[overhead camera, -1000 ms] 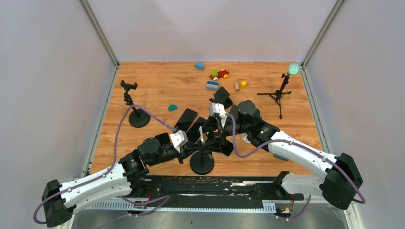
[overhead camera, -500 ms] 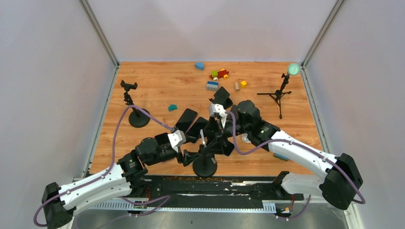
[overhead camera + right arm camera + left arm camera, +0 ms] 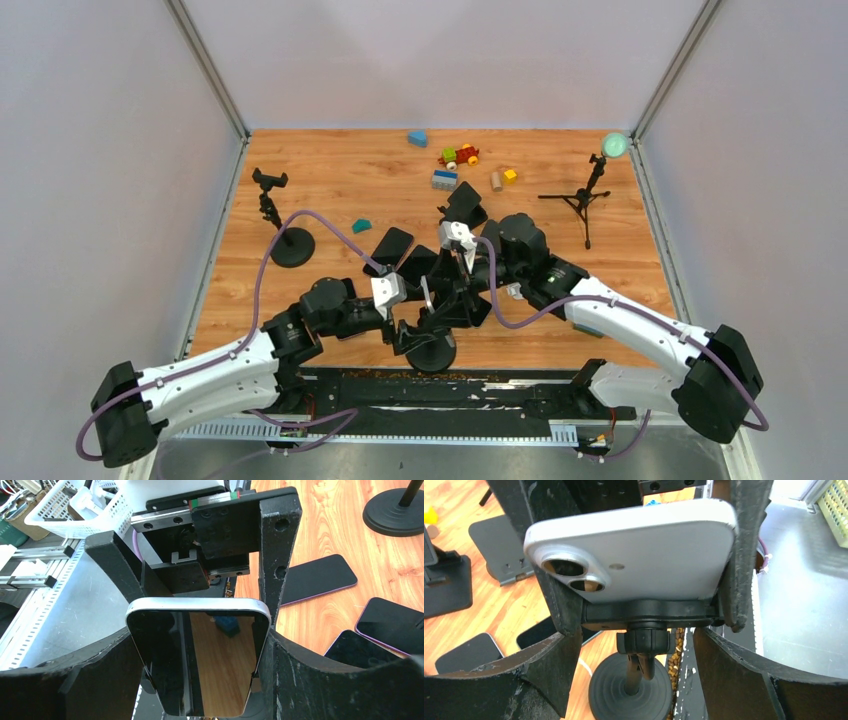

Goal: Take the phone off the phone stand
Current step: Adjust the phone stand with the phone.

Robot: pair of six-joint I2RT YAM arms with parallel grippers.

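Centre-front of the wooden worktop [image 3: 330,170]: the phone [image 3: 649,550] sits in the cradle of the phone stand [image 3: 644,615], not yet lifted out. Its silver back and twin lenses face the left wrist camera, and its dark screen faces the right wrist camera. The stand's round base [image 3: 432,352] rests near the worktop's front edge, just ahead of the arm bases. Both arms meet at the stand from opposite sides. The right gripper [image 3: 200,640] reaches in from the screen side, jaws closed on the phone. In the left wrist view its textured pads [image 3: 738,555] lie flush against both side edges of the case. The left gripper [image 3: 636,645] comes in from the back side, lower down. Its jaws are spread about as wide as the cradle bar and bracket the ball joint below it. They appear to sit just beside the bar's ends, but whether they actually press on it I cannot tell from these views. Several loose phones [image 3: 317,577] lie flat, screens up, on the wood behind the stand. A second, unloaded stand [image 3: 290,247] is at the left, well apart. A small tripod [image 3: 585,200] stands at far right, and toy blocks [image 3: 455,160] are scattered near the back edge.
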